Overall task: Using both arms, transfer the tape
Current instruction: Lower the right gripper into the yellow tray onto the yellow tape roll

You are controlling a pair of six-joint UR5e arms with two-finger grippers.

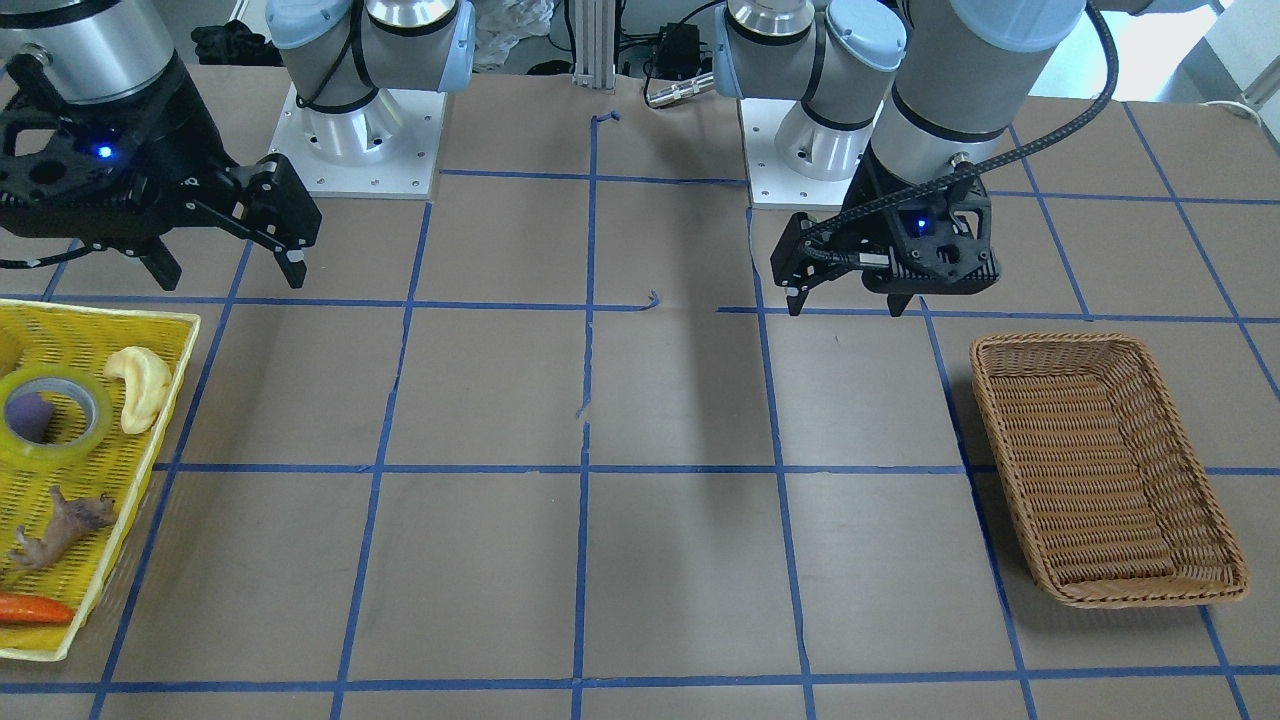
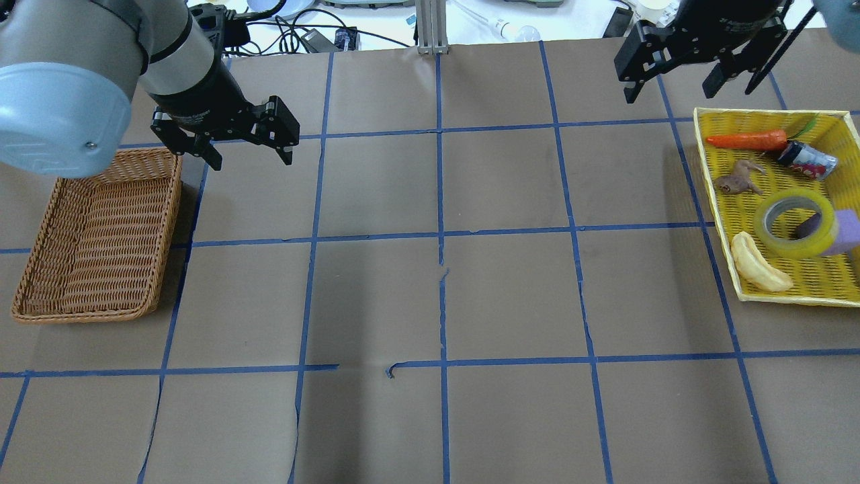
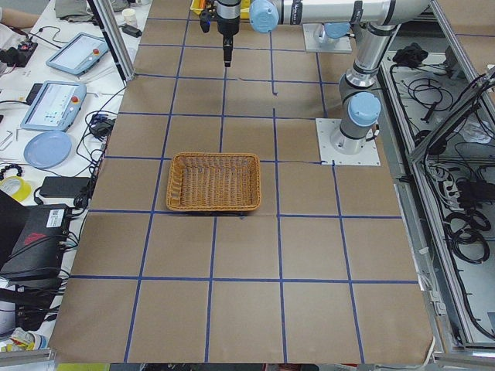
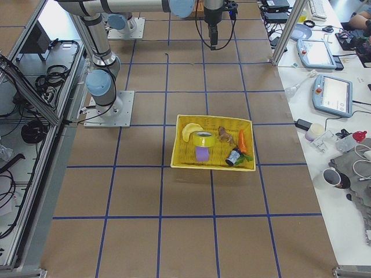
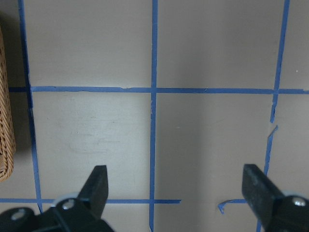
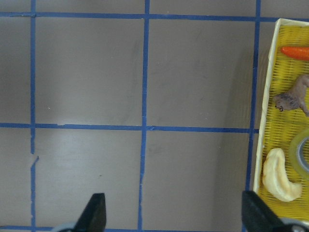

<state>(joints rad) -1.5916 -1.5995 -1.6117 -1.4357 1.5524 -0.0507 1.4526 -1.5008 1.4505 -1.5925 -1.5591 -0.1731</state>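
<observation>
The yellow translucent tape roll (image 2: 793, 250) lies flat in the yellow basket (image 2: 766, 113) at the table's right end. It also shows in the front view (image 1: 60, 447), the right-side view (image 4: 203, 139), and partly at the edge of the right wrist view (image 6: 301, 152). My right gripper (image 2: 670, 94) is open and empty, hovering beyond the basket's far left corner (image 1: 230, 270) (image 6: 175, 212). My left gripper (image 2: 252, 161) is open and empty, hovering by the far right corner of the wicker basket (image 2: 80, 316) (image 1: 848, 300) (image 5: 176, 176).
The yellow basket (image 1: 100, 315) also holds a banana (image 2: 756, 265), a carrot (image 2: 746, 140), a brown toy animal (image 2: 739, 180), a can (image 2: 806, 160) and a purple block (image 2: 848, 228). The wicker basket (image 1: 1050, 340) holds nothing. Blue tape lines grid the brown table.
</observation>
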